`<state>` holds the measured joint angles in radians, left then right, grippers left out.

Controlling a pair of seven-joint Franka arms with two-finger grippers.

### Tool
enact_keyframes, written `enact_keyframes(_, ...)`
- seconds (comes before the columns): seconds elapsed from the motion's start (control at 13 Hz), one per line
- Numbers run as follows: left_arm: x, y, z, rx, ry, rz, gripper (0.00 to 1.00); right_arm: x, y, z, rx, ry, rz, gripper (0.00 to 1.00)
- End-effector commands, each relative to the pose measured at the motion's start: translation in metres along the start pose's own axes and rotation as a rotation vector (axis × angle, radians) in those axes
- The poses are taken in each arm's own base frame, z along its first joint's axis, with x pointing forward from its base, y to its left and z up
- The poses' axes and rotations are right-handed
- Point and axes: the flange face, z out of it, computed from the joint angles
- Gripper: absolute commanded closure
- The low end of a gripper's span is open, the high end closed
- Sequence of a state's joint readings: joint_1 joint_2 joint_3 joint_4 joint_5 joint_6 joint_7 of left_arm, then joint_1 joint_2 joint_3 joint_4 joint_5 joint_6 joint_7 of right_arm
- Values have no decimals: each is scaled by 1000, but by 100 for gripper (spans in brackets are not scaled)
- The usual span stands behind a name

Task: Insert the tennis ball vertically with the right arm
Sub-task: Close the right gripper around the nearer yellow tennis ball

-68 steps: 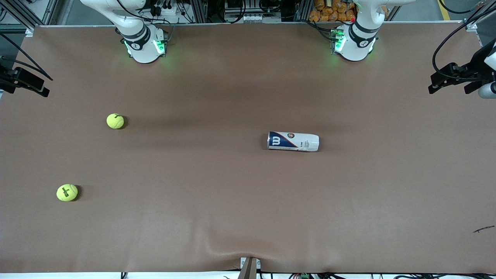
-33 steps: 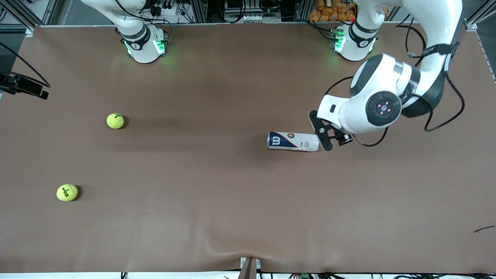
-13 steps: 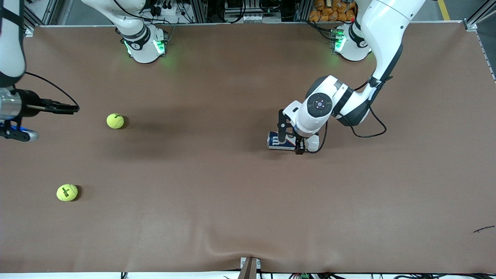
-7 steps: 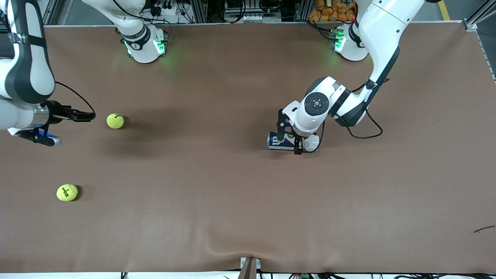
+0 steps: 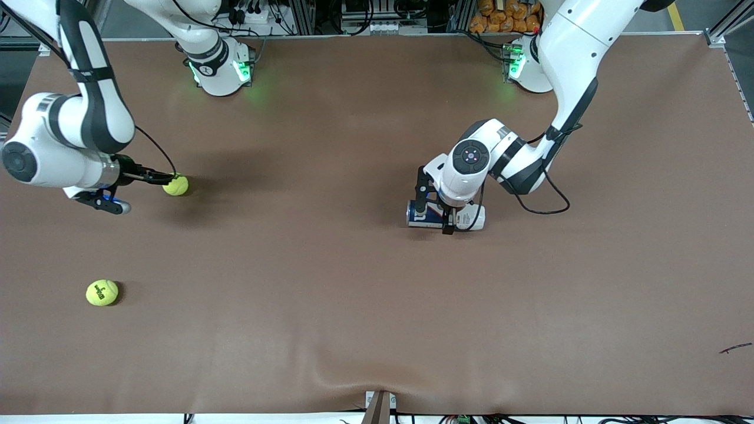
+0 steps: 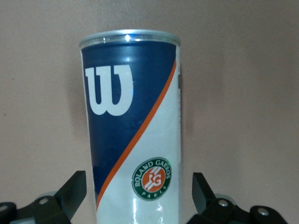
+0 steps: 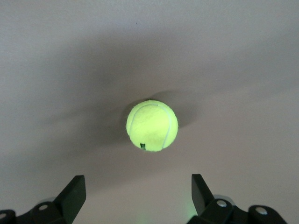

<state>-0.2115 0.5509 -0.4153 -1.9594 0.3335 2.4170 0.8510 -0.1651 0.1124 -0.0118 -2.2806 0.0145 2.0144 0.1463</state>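
Note:
A yellow-green tennis ball (image 5: 175, 185) rests on the brown table toward the right arm's end. My right gripper (image 5: 150, 192), the one with the blue piece, hovers just beside it, open. In the right wrist view the tennis ball (image 7: 152, 125) lies ahead of the right gripper (image 7: 138, 189), not between its fingers. A blue-and-white Wilson ball can (image 5: 473, 217) lies on its side mid-table. My left gripper (image 5: 433, 217) is down over it, open. In the left wrist view the can (image 6: 133, 116) runs between the left gripper's (image 6: 138, 187) black fingers (image 6: 74, 189) with a gap on each side.
Another tennis ball (image 5: 102, 292) sits nearer the front camera than the first, at the right arm's end. The brown table cover (image 5: 365, 306) has a wrinkle by its front edge. Both arm bases (image 5: 221, 65) stand along the back edge.
The right arm has swung in from the table's end, bringing its gripper up beside the tennis ball. The left gripper has shifted slightly along the can. Neither ball nor can has moved.

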Motion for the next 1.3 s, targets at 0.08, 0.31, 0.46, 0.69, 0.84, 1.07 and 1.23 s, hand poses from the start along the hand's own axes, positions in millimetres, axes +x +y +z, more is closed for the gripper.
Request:
enact_keyframes(0.08,13,3,11,39,-19,7,0,-7,22,32,24,31,52,0)
enact_keyframes(0.31,16,5,20,54,-28,1,0,5,20,54,61,25,149,0)
enact_keyframes(0.46,18,7,23,62,-39,18,10,11,18,66,66,30,207,0)
enact_keyframes(0.69,19,8,22,76,-51,41,30,16,20,77,67,33,215,0)
enact_keyframes(0.84,19,6,15,87,-50,40,29,17,20,84,66,27,217,0)
enact_keyframes(1.07,20,-2,-16,98,-61,50,28,20,20,96,63,16,218,0)
enact_keyframes(1.23,32,-7,-37,75,-44,41,28,20,20,101,61,5,218,0)
